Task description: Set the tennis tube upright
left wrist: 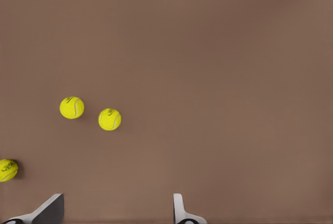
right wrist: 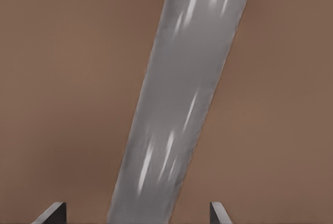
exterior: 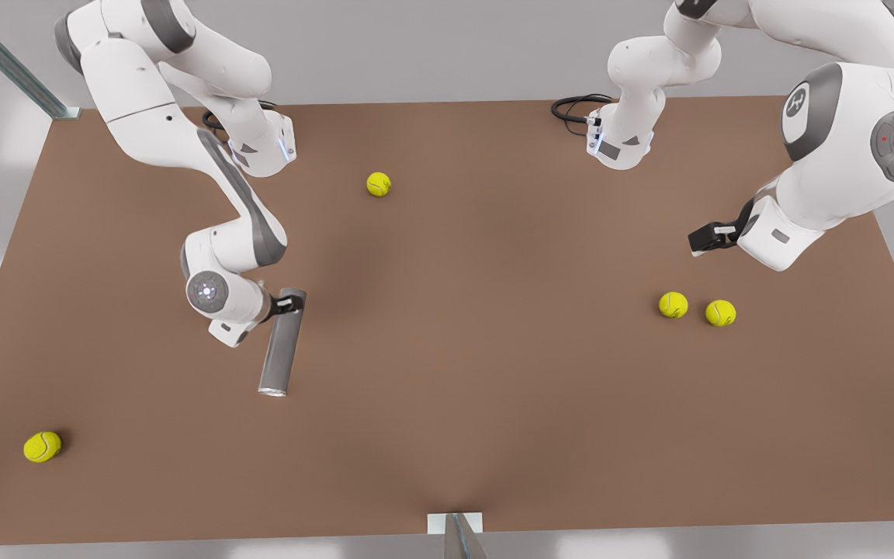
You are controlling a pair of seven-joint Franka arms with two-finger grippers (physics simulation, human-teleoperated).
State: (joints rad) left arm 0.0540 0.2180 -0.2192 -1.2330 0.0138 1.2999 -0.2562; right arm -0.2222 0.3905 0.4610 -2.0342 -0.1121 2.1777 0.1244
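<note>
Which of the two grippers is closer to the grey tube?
The right gripper: it sits open at the far end of the lying tennis tube. The left gripper waits open across the table, above two balls.

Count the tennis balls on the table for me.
5. One ball lies at the far middle, two sit side by side on the front view's right, one at the near left. One more is hidden behind the arm at the front view's right.

The tennis tube [exterior: 282, 345] lies flat on the counter [exterior: 478, 365] toward the front view's left. The right pincer [exterior: 289, 304] straddles its far end, while the left pincer [exterior: 701, 239] hovers above two balls [exterior: 673, 304] at the front view's right.
</note>
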